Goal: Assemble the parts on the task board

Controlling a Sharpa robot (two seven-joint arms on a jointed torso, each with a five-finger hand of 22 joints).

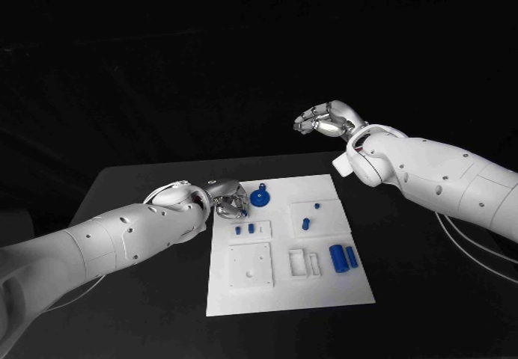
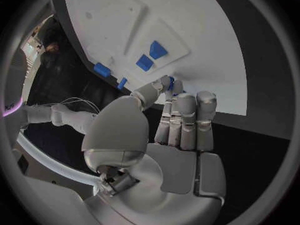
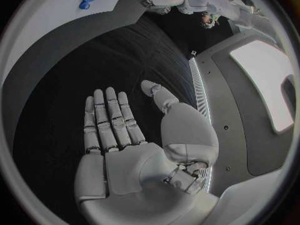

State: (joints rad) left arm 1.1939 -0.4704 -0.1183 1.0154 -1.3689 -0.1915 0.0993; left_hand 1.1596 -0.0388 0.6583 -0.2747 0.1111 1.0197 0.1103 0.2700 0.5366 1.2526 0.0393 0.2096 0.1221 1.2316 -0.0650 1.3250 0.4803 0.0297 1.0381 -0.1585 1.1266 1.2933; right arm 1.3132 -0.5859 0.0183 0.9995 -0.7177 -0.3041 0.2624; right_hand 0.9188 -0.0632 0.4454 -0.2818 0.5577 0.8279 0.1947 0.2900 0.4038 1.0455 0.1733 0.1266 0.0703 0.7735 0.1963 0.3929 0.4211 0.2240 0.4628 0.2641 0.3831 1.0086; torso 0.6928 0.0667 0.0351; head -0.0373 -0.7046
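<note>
your left hand (image 1: 224, 202) sits at the far left corner of the task board (image 1: 290, 299), and its fingers (image 2: 164, 83) pinch a small blue part (image 2: 170, 83) that is mostly hidden between thumb and fingertip, so you cannot tell its shape or which way it points. just beside that hand lies a round blue part with a tab (image 1: 260, 197), tab toward the far edge. two blue cylinders (image 1: 342, 256) lie side by side, long axes running near to far. your right hand (image 1: 324, 120) hangs above the tabletop (image 1: 141, 187), fingers straight, slightly apart, holding nothing.
</note>
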